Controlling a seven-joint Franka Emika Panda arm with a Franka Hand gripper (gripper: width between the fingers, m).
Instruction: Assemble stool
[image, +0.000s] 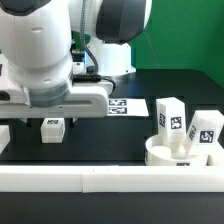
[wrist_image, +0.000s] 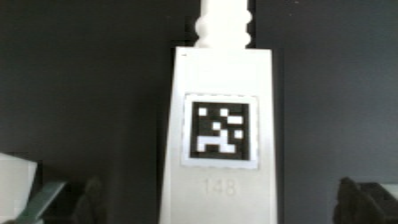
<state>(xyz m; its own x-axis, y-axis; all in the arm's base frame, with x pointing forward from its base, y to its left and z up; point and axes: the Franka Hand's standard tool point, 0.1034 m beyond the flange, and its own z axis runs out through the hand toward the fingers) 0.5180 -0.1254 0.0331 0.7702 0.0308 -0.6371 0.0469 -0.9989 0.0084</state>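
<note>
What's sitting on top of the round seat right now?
A tagged leg and a second leg stand on the seat; their lower ends are hidden.

A robotics lab: a big white robot arm (image: 40, 48) over a matte black bench (image: 100, 140), a flat white tag-printed marker board (image: 126, 105), green backdrop (image: 198, 35).

Looking low and close across the rail (image: 110, 178) toward the arm (image: 40, 50) from outside, and slanting down at short range from the wrist, sharing only the tagged leg (image: 52, 128) (wrist_image: 222, 120).
</note>
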